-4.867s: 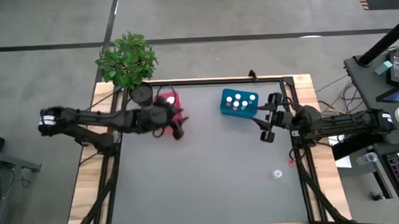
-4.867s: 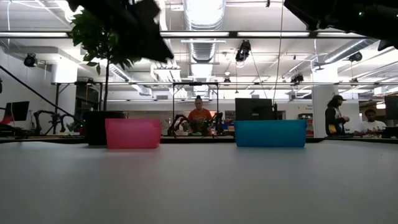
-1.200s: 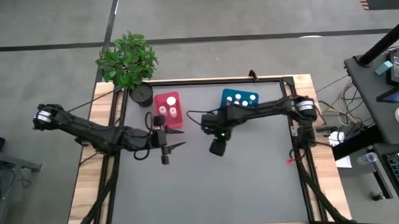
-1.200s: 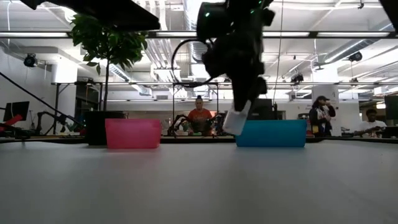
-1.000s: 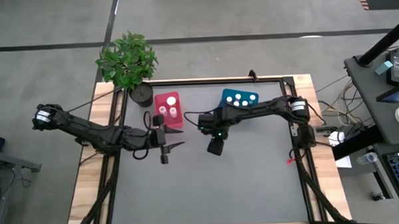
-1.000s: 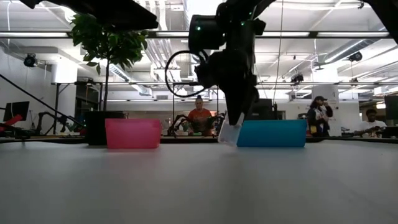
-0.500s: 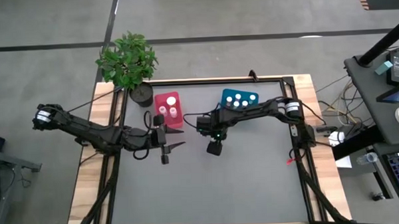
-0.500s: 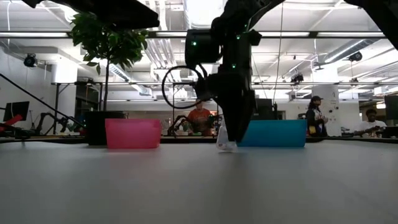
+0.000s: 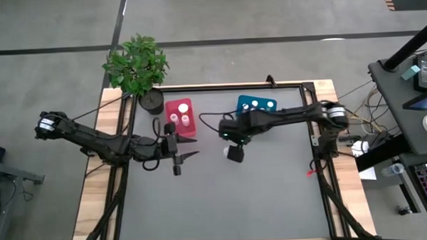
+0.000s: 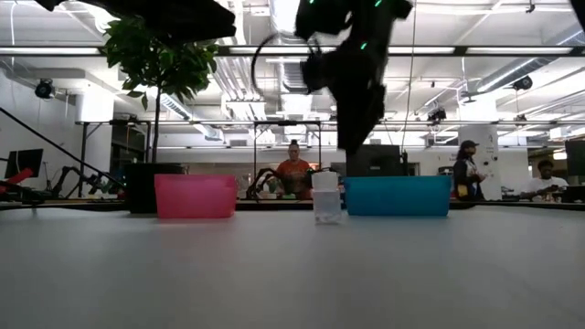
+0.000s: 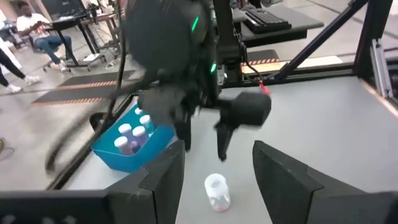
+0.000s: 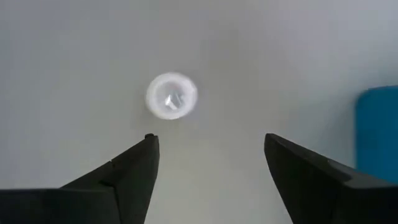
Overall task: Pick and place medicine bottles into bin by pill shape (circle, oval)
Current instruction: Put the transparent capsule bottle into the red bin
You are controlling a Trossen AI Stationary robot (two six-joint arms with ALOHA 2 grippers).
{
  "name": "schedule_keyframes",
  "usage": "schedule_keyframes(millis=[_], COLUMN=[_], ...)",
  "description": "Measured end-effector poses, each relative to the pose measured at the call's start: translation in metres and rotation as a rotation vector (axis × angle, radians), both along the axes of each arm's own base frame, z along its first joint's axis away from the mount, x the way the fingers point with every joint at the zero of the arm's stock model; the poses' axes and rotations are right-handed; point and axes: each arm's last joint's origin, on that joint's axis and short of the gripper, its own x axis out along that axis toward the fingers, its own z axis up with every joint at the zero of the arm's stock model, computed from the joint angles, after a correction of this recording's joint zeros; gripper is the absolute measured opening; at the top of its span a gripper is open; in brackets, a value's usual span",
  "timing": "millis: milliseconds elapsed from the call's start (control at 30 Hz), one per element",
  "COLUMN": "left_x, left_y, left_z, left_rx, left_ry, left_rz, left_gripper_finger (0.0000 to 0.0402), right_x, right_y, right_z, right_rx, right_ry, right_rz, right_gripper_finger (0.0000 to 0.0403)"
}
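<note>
A small clear medicine bottle with a white cap (image 10: pixel 325 196) stands upright on its base on the grey table, between the two bins; it also shows in the high view (image 9: pixel 234 153). My right gripper (image 12: pixel 211 140) is open and empty, straight above the bottle (image 12: pixel 171 96), fingers pointing down and clear of it (image 10: pixel 352 137). My left gripper (image 9: pixel 181 162) is open and empty, left of the bottle, near the pink bin (image 9: pixel 179 115). The teal bin (image 9: pixel 256 106) holds several white-capped bottles.
The pink bin (image 10: pixel 195 196) and teal bin (image 10: pixel 398 196) stand along the table's far side. A potted plant (image 9: pixel 137 66) stands at the far left corner. Bare grey table (image 9: pixel 223 205) lies toward the near edge. People sit in the room behind.
My right gripper has come down with the bottle, set it upright on the table between the bins, let go of it and risen straight up. The bottle now stands alone. My left gripper has moved too.
</note>
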Motion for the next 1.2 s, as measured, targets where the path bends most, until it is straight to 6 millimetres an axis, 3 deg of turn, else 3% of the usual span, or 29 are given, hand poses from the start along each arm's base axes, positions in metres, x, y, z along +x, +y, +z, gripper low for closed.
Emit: schedule_keyframes(millis=[100, 300, 467, 733, 1033, 1200], left_x=[0.001, 0.016, 0.042, 0.096, 0.136, 0.152], left_y=[0.000, -0.004, -0.012, -0.021, -0.007, 0.001], left_z=[-0.001, -0.013, -0.028, -0.051, -0.072, -0.085], left_rx=[-0.034, -0.110, -0.141, -0.111, -0.106, -0.149], left_ry=[-0.004, -0.003, -0.046, 0.062, 0.219, 0.259], left_rz=[0.007, 0.022, 0.019, 0.039, 0.056, 0.066], left_gripper_finger=[0.0171, 0.0171, 0.0171, 0.0171, 0.0174, 0.0216], right_x=[-0.018, -0.052, -0.087, -0.135, -0.171, -0.180], right_y=[0.010, 0.027, 0.028, 0.025, 0.025, 0.025], right_z=[0.014, 0.018, 0.027, 0.038, 0.058, 0.055], right_rx=[-0.038, -0.054, -0.149, -0.370, -0.473, -0.517], right_ry=[-0.057, -0.334, -0.581, -1.052, -1.212, -1.219], right_rz=[0.048, 0.114, 0.245, 0.369, 0.398, 0.428], right_gripper_finger=[0.0271, 0.0258, 0.0247, 0.0233, 0.0230, 0.0228])
